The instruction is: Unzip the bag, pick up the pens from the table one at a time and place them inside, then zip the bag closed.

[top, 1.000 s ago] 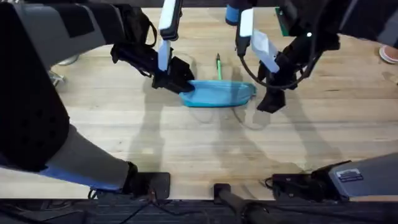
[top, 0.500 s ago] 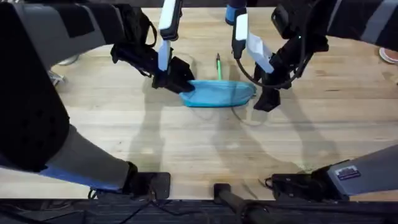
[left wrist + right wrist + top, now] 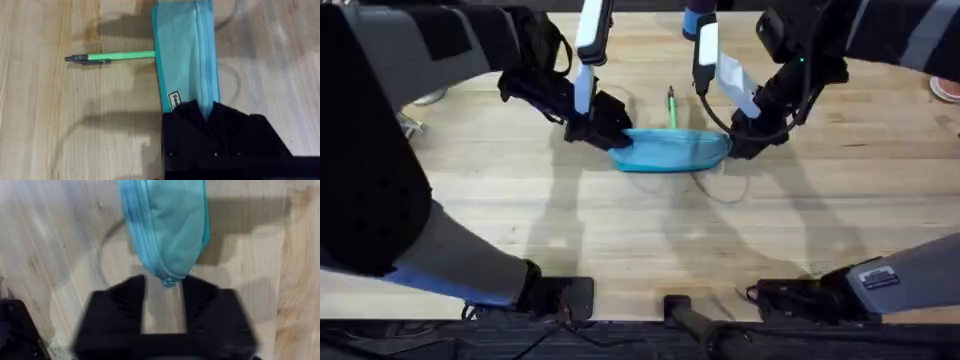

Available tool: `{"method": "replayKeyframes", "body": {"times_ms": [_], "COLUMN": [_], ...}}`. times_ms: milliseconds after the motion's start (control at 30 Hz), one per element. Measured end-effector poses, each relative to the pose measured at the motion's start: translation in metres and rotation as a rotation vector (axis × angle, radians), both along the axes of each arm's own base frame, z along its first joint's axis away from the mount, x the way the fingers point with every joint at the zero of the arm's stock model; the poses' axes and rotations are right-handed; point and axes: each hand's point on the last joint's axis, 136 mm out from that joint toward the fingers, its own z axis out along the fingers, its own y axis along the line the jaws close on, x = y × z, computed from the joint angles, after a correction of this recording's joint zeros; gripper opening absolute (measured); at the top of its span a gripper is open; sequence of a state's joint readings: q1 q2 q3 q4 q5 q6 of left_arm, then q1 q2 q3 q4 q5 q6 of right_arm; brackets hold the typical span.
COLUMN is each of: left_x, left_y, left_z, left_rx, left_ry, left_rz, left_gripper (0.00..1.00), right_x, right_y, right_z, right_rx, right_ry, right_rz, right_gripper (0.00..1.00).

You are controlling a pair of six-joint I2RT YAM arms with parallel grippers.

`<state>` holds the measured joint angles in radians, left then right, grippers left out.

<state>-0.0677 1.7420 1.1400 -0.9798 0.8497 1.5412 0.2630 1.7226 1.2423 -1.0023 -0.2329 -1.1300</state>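
**Both grippers at the pouch ends, zipper shut**

Pale wooden plank table (image 3: 620,220) carried one light blue soft fabric pencil pouch (image 3: 672,150), held up by one end mid-table. One bright green stick pen with a dark tip (image 3: 671,106) lay just behind it, one end at the pouch edge. Small label near the pouch's left end (image 3: 173,98), text unreadable. Left gripper (image 3: 205,111) was clamped onto the pouch's left end. Right gripper (image 3: 164,297) was closing its black fingers, the zipper pull (image 3: 168,282) sitting between them.
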Motion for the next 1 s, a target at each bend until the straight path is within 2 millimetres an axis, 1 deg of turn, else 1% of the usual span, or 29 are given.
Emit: {"method": "replayKeyframes", "body": {"times_ms": [33,100,1000], "left_x": [0.0,0.0,0.0], "left_y": [0.0,0.0,0.0], "left_z": [0.0,0.0,0.0], "left_rx": [0.0,0.0,0.0], "left_ry": [0.0,0.0,0.0], "left_rz": [0.0,0.0,0.0], "left_gripper": [0.042,0.042,0.042], "right_x": [-0.0001,0.0002,0.0002], "right_y": [-0.0002,-0.0007,-0.0011], "right_z": [0.0,0.0,0.0003], "right_rx": [-0.001,-0.001,-0.001], "right_ry": [0.0,0.0,0.004], "right_rz": [0.001,-0.001,-0.019], "right_gripper": [0.047,0.034,0.031]}}
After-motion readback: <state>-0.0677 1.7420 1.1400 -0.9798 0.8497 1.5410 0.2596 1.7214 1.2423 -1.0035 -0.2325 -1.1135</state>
